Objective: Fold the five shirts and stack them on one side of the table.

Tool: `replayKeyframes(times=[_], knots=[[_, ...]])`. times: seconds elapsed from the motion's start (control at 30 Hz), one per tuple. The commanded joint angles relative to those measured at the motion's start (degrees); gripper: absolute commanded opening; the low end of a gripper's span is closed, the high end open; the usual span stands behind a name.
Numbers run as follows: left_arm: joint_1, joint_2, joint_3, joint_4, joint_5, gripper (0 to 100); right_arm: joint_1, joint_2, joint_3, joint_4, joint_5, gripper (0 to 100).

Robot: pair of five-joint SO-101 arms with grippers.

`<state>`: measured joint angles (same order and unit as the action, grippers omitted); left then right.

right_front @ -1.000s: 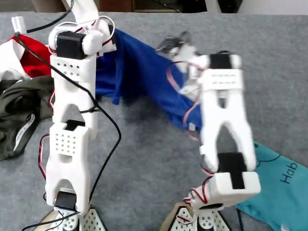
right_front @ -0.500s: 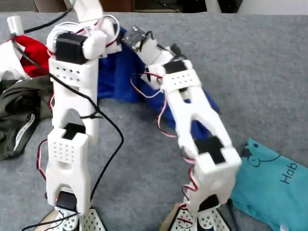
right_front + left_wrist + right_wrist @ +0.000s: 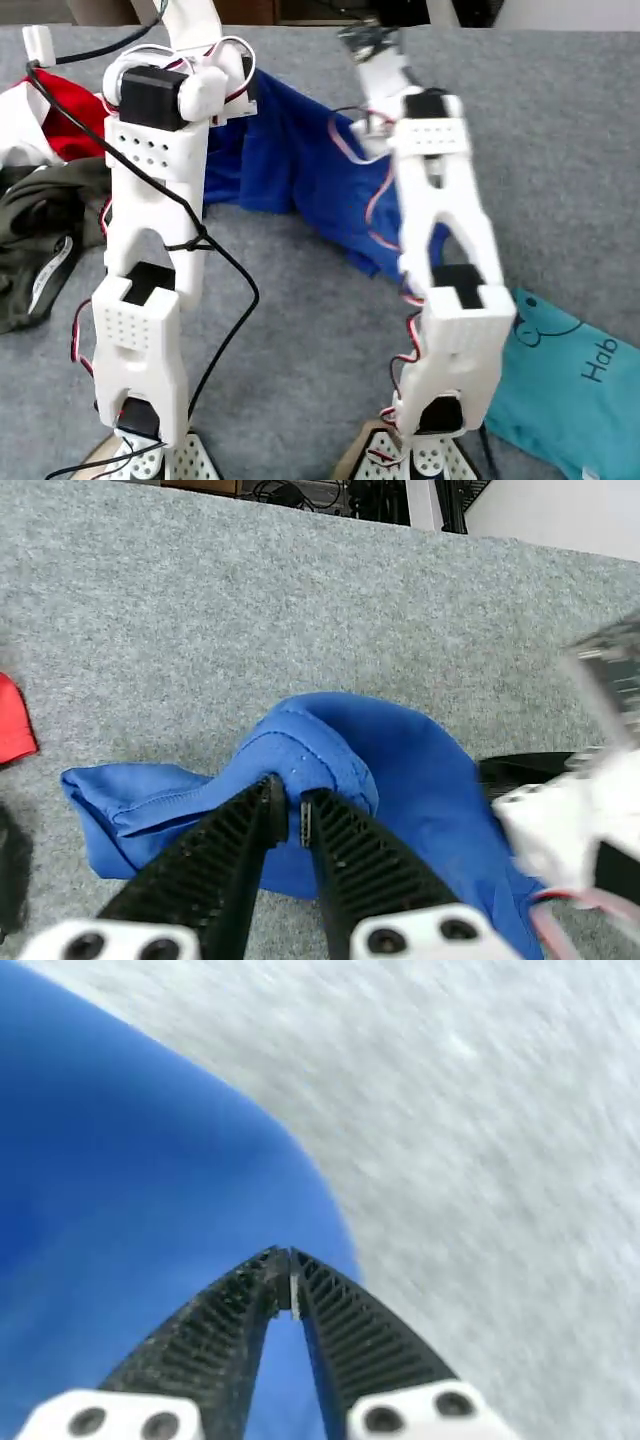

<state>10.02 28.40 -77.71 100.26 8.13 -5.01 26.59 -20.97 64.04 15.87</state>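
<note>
Grey, felt-like cloth is seen over the whole table [image 3: 560,120], its nap coarse and speckled. A blue shirt [image 3: 300,170] of smooth knit is spread in soft folds at the far middle of the table, between the two white plastic arms. One stitched hem of it is bunched up into a rounded hump. The left gripper [image 3: 288,805] is clenched on that hem, and a fold of blue cloth is pinched between its black ribbed fingers [image 3: 230,840]. The right gripper [image 3: 290,1285] is closed tip to tip over the edge of the blue shirt where it meets bare table. No cloth is caught in it. A red shirt [image 3: 60,120] and a white garment [image 3: 15,130] are heaped at the far left corner. A crumpled olive shirt [image 3: 40,215] is noted just in front of them, with a white label strip [image 3: 52,268] showing. A teal shirt [image 3: 560,380] lies flat at the near right, marked with dark lettering and a drawn animal face. Half a second earlier the right arm [image 3: 440,230] was slanted left across the blue shirt. It is now swung back and stretched toward the far edge. The left arm [image 3: 150,200] is hardly shifted.
</note>
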Motion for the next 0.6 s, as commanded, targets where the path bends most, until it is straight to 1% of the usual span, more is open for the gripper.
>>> replayKeyframes(times=[0.0,0.07,0.13,0.2,0.27,0.4,0.47,0.57], knots=[[0.62,-3.3,0.09,0.53,0.35,2,6.11,-0.31,-3.56,3.87,2.99,0.5],[0.79,-3.21,0.09,0.53,0.35,2,7.69,-0.4,-3.38,6.33,8.0,0.5],[1.58,-3.21,0.09,0.53,0.44,2,7.25,-1.36,-2.95,8.79,12.57,0.9],[2.55,-3.21,0.09,0.53,0.44,2,5.41,-3.47,-1.36,9.85,14.86,5.1],[2.9,-3.21,-0.18,0.53,0.18,2,3.12,-6.55,0.92,9.76,15.12,11.2],[2.9,-3.21,-0.35,0.44,0.0,2,-2.15,-14.55,8.48,6.24,15.12,23.3],[2.81,-3.56,-0.35,0.44,0.0,2,-5.14,-20.0,14.37,2.46,14.77,26.8],[2.11,-3.74,-0.44,0.44,-0.09,2,-9.89,-30.02,26.33,-5.71,12.13,28.2]])
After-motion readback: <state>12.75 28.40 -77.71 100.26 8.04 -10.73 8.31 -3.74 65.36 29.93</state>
